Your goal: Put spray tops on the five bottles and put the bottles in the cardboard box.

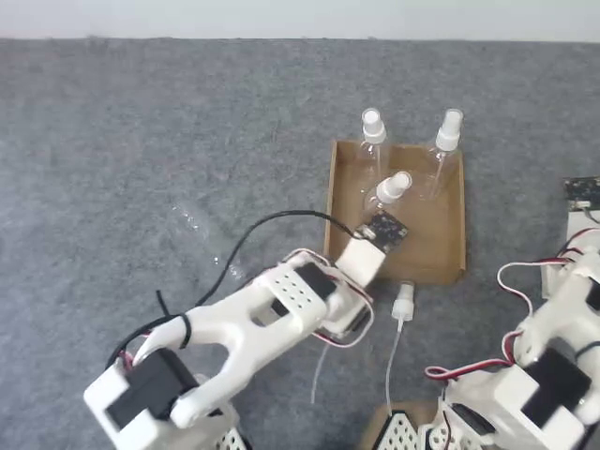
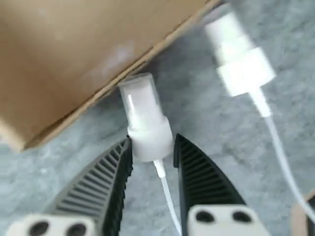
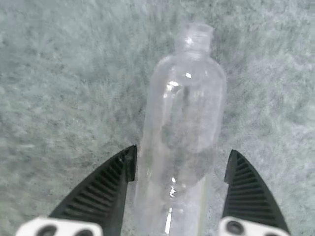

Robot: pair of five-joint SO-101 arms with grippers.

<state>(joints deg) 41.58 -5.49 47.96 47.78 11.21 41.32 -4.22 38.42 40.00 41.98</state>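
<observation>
The cardboard box (image 1: 330, 206) sits right of the table's middle, its far wall well short of the carpet's far edge, where a pale wall (image 1: 300, 19) begins. Open grey carpet (image 1: 141, 141) spreads wide to the left of it. Three bottles with tops on stand inside: the far-left bottle (image 1: 373, 131) and far-right bottle (image 1: 448, 136) by the far wall, and the near bottle (image 1: 394, 187) towards the middle, so the box's near half shows bare floor. The left arm (image 1: 272, 309) slants up from the near-left corner to the box's near wall. Its wrist view shows the left gripper (image 2: 152, 145) clamped on the held spray top (image 2: 145, 115) by the collar. The nozzle is just beside the box's outer wall and the thin tube runs back between the fingers. A loose spray top (image 1: 403, 302) lies on the carpet just outside that near wall, apart from the held one, its tube trailing towards the near edge. The right arm (image 1: 553, 347) is folded at the near-right corner, leaving a narrow strip of carpet between it and the box. The right gripper (image 3: 182, 160) has its fingers spread around the capless bottle (image 3: 184, 108): one finger touches the bottle's side, the other stands off from it, and grey carpet is behind. Faint glints (image 1: 202, 230) on the carpet left of the box may be another clear bottle.
</observation>
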